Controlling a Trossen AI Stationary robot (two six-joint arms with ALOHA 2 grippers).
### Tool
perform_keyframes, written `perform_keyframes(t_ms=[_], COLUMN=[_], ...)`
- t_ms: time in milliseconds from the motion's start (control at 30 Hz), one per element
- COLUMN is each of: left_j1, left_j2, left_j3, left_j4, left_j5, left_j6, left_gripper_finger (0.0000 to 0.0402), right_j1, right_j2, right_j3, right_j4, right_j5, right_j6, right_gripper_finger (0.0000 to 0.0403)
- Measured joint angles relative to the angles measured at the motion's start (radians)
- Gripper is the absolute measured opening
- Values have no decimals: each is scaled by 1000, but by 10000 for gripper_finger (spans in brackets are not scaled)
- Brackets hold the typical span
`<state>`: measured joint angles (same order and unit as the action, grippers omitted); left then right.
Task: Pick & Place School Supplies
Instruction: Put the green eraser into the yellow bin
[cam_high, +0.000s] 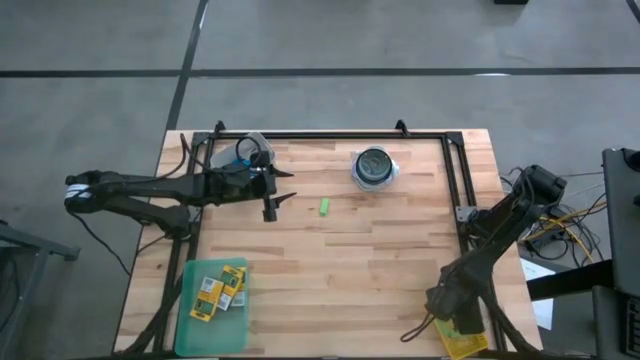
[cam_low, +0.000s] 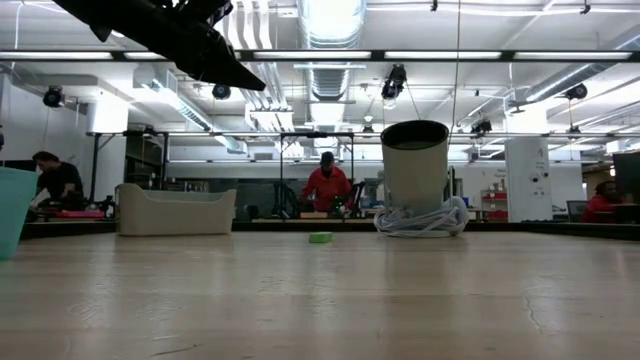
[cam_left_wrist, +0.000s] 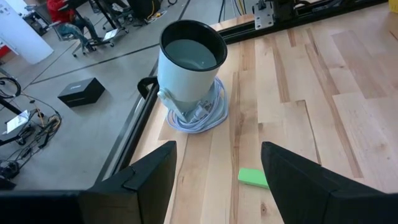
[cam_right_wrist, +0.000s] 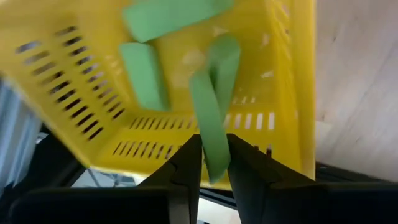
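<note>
A small light-green eraser block (cam_high: 324, 207) lies flat on the wood, mid-table. My left gripper (cam_high: 288, 186) hovers open just to its left. In the left wrist view the block (cam_left_wrist: 253, 178) shows ahead between the spread fingers, untouched. Yellow-and-green crayon boxes (cam_high: 220, 285) lie in the green tray (cam_high: 190, 325) at the near left corner. My right gripper (cam_high: 452, 318) is at the near right corner over the yellow bin (cam_high: 465, 343). It is shut on another green block (cam_right_wrist: 214, 149), and several more blocks (cam_right_wrist: 143, 74) lie in the bin. My right gripper pinches a green eraser block between its two fingers (cam_right_wrist: 186, 165), at the block's near end (cam_right_wrist: 216, 163). The fingers point down into the yellow bin. The block sticks out ahead of them toward the bin's floor. Whether its far end (cam_right_wrist: 202, 87) rests there cannot be told.
A white cup (cam_high: 374, 168) with a coiled cord around its base stands far of centre, just beyond the loose block. A pale bin (cam_high: 250, 150) holding something blue sits at the far left, beside my left arm. A black rail frame (cam_high: 455, 170) borders the table.
</note>
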<state>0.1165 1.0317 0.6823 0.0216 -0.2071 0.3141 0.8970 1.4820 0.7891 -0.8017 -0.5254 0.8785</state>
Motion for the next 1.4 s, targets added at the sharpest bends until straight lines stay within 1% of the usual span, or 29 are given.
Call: perform_keyframes(t_ms=[200,300,433,800,967,1200,1400], left_j1=[0,0,0,0,0,0,0], left_j2=[0,0,0,0,0,0,0], left_j3=[0,0,0,0,0,0,0], left_j4=[0,0,0,0,0,0,0], left_j5=[0,0,0,0,0,0,0], left_j6=[0,0,0,0,0,0,0], left_gripper_finger=[241,241,241,241,241,241,241], right_j1=[0,0,0,0,0,0,-2], right_j2=[39,35,30,24,-8,-72,-132], right_j3=[7,13,25,48,66,92,93], right_j4=[-1,0,-1,-7,-26,-148,-165], right_j5=[-1,2,34,26,23,25,27], right_j6=[27,27,32,50,41,41,27], right_gripper_finger=[89,98,109,150,152,153,148])
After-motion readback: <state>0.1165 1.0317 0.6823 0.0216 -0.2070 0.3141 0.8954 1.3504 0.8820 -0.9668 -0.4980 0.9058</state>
